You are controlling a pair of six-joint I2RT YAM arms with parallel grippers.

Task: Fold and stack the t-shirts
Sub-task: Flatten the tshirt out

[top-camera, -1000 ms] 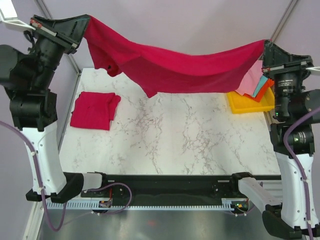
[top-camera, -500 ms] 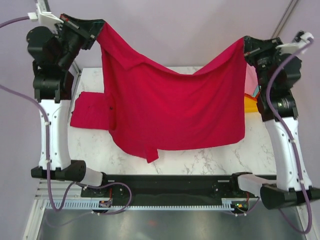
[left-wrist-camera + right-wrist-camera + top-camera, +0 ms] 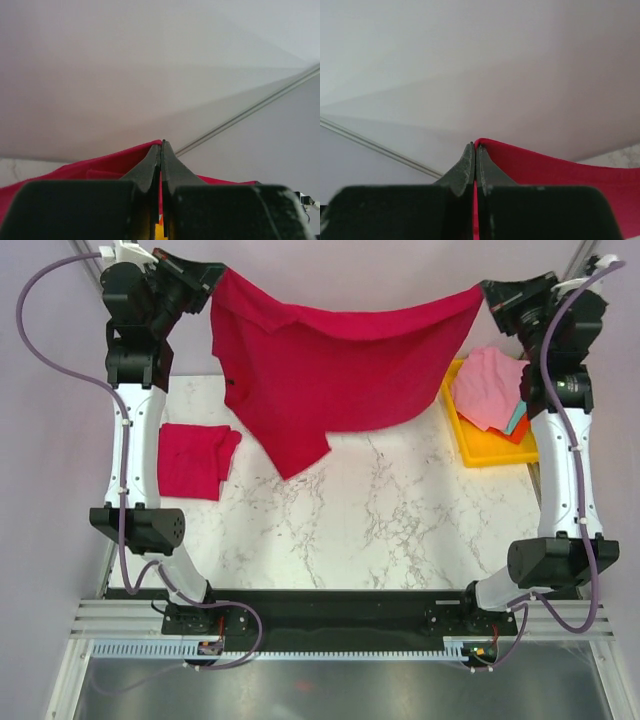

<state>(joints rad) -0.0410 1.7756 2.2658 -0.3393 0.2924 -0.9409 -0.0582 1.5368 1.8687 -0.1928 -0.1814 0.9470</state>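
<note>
A crimson t-shirt point(image 3: 330, 370) hangs stretched in the air over the far part of the marble table point(image 3: 340, 530). My left gripper point(image 3: 216, 274) is shut on its upper left corner and my right gripper point(image 3: 484, 290) is shut on its upper right corner. Both arms reach high and far back. One sleeve or corner droops to a point point(image 3: 290, 468) just above the table. In the wrist views red cloth point(image 3: 105, 165) point(image 3: 540, 165) is pinched between closed fingers. A second t-shirt point(image 3: 197, 460), folded, lies on the table at the left.
A yellow tray point(image 3: 492, 452) at the right edge of the table holds pink point(image 3: 487, 388) and other coloured cloths. Grey walls rise behind the table, and the arm bases sit on a black rail point(image 3: 340, 612) at the near edge.
Both arms have swung the shirt down and toward the far side. It hung low over the table's middle half a second ago and now hangs shorter and farther back, uncovering the folded shirt.
</note>
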